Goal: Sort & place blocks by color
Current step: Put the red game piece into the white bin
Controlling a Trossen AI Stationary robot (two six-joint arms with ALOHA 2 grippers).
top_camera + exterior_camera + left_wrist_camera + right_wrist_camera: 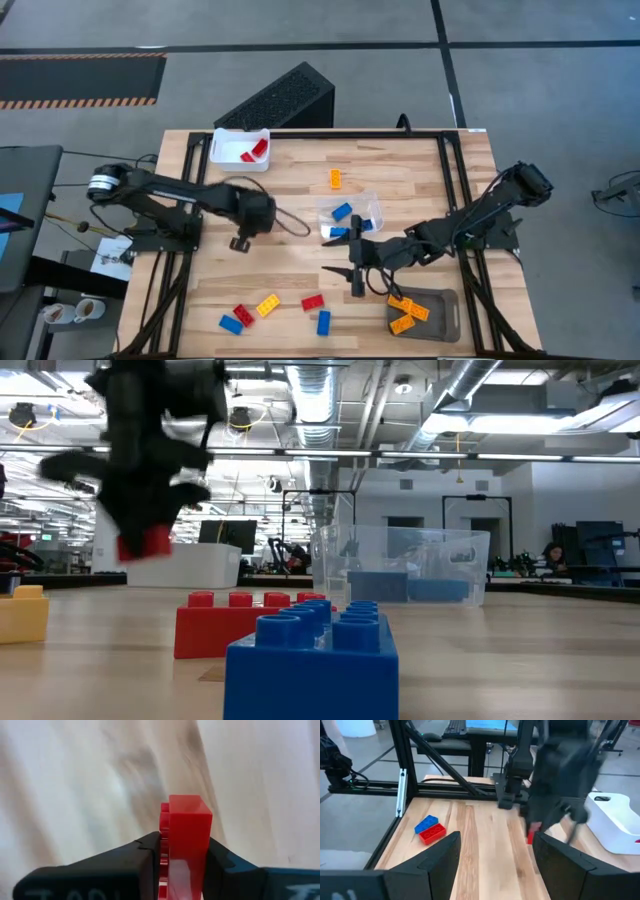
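A pale wooden table [300, 200] framed by black rails stands on a grey floor, with an open workshop of ceiling pipes, lights and monitors showing beyond it in the low view. The left gripper [241, 242], lifted clear of the boards toward the table's left side, has its jaws clamped on a red block [186, 845]. The right gripper [356, 282] is raised high near the table's middle, jaws apart and holding nothing. Loose blocks [272, 312] in blue, yellow and red lie along the near edge. A white tray [240, 147] at the far left corner holds red pieces, a clear tray [352, 218] at centre holds blue, and a grey tray [425, 312] at the near right holds orange ones. One orange block [335, 179] lies alone on bare wood toward the far side, with open boards around it.
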